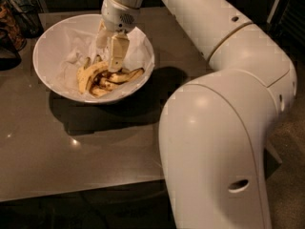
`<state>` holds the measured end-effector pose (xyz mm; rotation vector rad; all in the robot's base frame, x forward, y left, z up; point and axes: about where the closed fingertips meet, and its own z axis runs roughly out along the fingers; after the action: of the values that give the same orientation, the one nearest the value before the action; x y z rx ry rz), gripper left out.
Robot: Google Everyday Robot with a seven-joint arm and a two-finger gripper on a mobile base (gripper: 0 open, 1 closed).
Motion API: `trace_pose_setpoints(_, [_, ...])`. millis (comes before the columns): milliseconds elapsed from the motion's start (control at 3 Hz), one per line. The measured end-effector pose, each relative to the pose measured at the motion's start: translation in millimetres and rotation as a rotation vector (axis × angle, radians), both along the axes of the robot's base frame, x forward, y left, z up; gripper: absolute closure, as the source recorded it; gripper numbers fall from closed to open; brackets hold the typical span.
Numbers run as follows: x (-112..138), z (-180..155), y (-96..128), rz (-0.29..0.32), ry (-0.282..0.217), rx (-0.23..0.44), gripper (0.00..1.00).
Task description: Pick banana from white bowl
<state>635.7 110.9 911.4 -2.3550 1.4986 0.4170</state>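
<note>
Gripper (109, 60) is down inside the white bowl (44, 70), at the end of the arm (214, 37) that reaches in from the right. It sits just over the fruit pile, its tip at or touching the bananas. It is part open, not clenched.

Banana (87, 76) lies in the bowl bottom, slightly left of and nearer than the gripper. It is yellow and curved, resting on crumpled white paper (71, 56). Shorter, darker bananas (120, 76) lie just right of it, touching it, under the gripper tip.

Bowl sits at the far left of a dark table (71, 156). Robot's bulky white body (224, 147) fills the near right. Dark basket-like object (14, 23) at the far left edge, contents unclear.
</note>
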Motion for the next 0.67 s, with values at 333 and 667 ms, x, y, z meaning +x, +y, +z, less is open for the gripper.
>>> trace_pose_setpoints(333, [4.0, -7.4, 6.2, 0.015, 0.013, 0.005, 0.33])
trace_pose_setpoints(667, [5.5, -12.5, 10.7, 0.026, 0.024, 0.011, 0.31])
